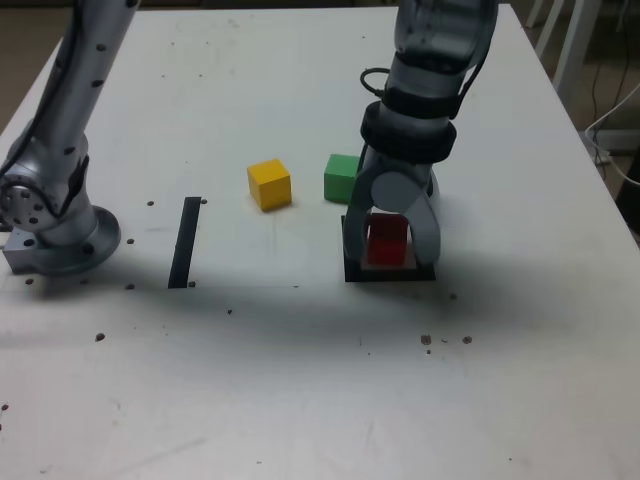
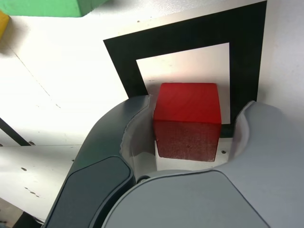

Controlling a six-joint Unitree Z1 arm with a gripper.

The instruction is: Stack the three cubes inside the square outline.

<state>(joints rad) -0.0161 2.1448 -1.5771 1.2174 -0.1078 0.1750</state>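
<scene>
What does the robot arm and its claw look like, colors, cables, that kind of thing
The arm is silver-grey metal with black band-like joints and a thin black cable looping beside the wrist. The claw has two broad curved fingers: one dark grey, the other light grey, with a round grey hub above them. At the exterior view's left, a perforated silver segment rises from the round grey base.

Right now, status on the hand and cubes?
Hand open around red cube, cube inside square outline. Yellow cube and green cube loose on table, unstacked. Nothing in the way.
</scene>
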